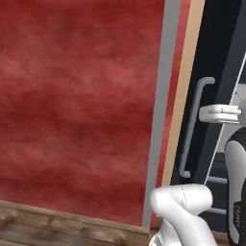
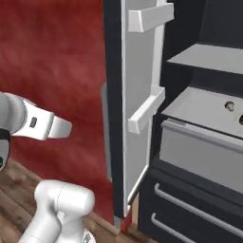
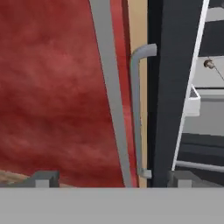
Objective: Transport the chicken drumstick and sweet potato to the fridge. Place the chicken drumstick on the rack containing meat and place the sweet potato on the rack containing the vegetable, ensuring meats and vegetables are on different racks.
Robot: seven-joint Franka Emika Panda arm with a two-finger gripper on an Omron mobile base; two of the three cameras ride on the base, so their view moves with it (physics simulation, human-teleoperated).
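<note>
Left base view: the fridge [image 1: 216,72] stands at the right, its charcoal door edge-on with a grey bar handle [image 1: 192,127], red wall [image 1: 77,96] beside it; right base view: the door hangs open, white door bins [image 2: 147,109] on its inner face, the tray-like rack containing the vegetable [image 2: 199,142] below a flat shelf [image 2: 209,57], two small items on the tray; hand view: the pincer [image 3: 111,178] spread wide, empty, facing the door edge.

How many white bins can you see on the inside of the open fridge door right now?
2: an upper door bin near the top of the open fridge door, and a lower door bin halfway down. Others may be hidden beyond the picture's edge.
</note>
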